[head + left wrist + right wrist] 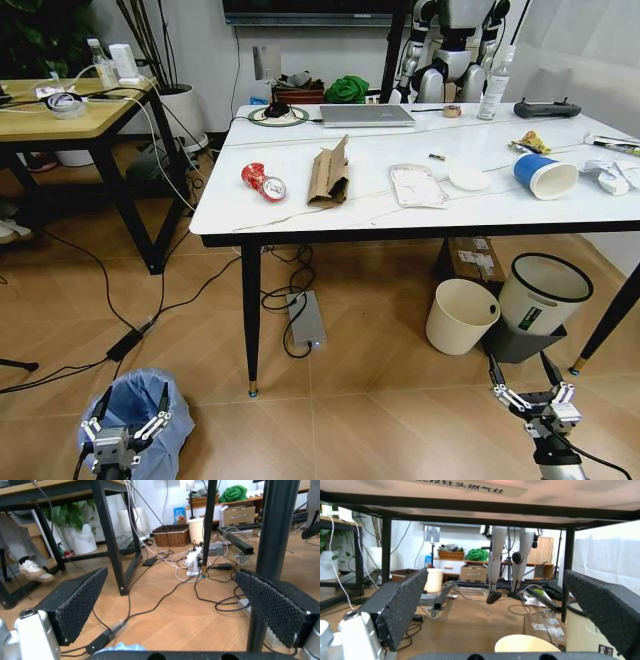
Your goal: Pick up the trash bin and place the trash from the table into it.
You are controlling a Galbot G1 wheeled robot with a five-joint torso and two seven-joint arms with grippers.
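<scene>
Plastic of the trash bin (140, 415) on the floor is partly hidden behind the left gripper (126, 428), which hangs wide open and empty directly over it. Right gripper (530, 396) hangs open, empty, near the table (360, 205).

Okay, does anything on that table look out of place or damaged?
Yes. Litter is scattered over the table: a crushed red can on its side, torn brown cardboard, a tipped blue paper cup, and white wrappers.
</scene>
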